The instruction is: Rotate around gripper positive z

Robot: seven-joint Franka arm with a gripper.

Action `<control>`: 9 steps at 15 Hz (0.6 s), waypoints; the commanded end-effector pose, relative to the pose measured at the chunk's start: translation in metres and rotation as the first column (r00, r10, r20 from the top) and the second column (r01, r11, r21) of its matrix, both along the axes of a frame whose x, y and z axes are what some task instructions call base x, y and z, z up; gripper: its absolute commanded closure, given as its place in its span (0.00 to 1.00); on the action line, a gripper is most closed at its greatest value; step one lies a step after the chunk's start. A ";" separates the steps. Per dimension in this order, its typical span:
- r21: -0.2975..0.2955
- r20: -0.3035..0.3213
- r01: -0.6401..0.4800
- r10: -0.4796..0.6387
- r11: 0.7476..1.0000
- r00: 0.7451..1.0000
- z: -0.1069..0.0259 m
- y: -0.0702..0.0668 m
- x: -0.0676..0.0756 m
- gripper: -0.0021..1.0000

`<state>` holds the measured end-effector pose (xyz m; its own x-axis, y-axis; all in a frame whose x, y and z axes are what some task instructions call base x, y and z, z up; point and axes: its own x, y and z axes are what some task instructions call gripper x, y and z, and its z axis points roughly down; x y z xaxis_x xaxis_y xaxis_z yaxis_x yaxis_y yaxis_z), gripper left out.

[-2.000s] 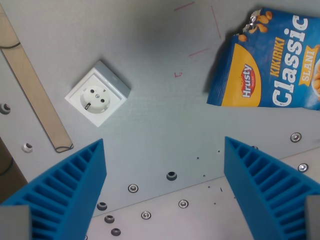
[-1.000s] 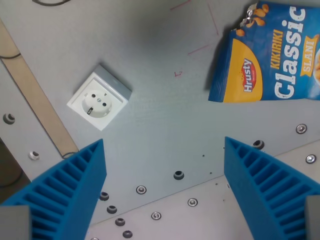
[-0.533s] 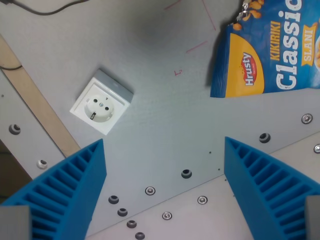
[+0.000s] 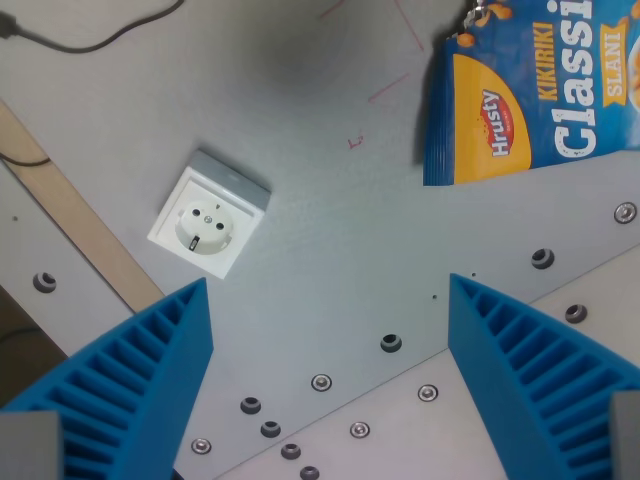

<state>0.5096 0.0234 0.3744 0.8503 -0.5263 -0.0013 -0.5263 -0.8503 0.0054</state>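
My gripper (image 4: 330, 375) is open and empty, hanging above a grey table (image 4: 330, 220). Its two blue ribbed fingers show at the bottom, one at the wrist view's left (image 4: 130, 385) and one at the wrist view's right (image 4: 535, 375). Nothing lies between them. A white wall socket (image 4: 209, 227) lies on the table ahead of the left finger. A blue Hrusty Classic snack bag (image 4: 535, 95) lies at the top right, partly cut off by the frame edge.
A brown wooden strip (image 4: 70, 215) runs diagonally along the left. A black cable (image 4: 90, 40) curls at the top left. Several bolts and holes (image 4: 320, 383) line the plate seam near the bottom. Thin red marks (image 4: 390, 88) are drawn on the table.
The whole scene has turned steadily in the picture, so the camera has rotated. The socket and bolts sit lower and farther right, the bag higher; a cable has come into view. The fingers stay open.
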 end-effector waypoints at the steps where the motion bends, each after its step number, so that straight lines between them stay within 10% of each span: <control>1: 0.000 0.003 0.165 -0.165 0.986 0.986 0.001 0.000 0.000 0.00; 9: 0.000 0.004 0.269 -0.269 0.963 0.963 0.001 0.000 0.000 0.00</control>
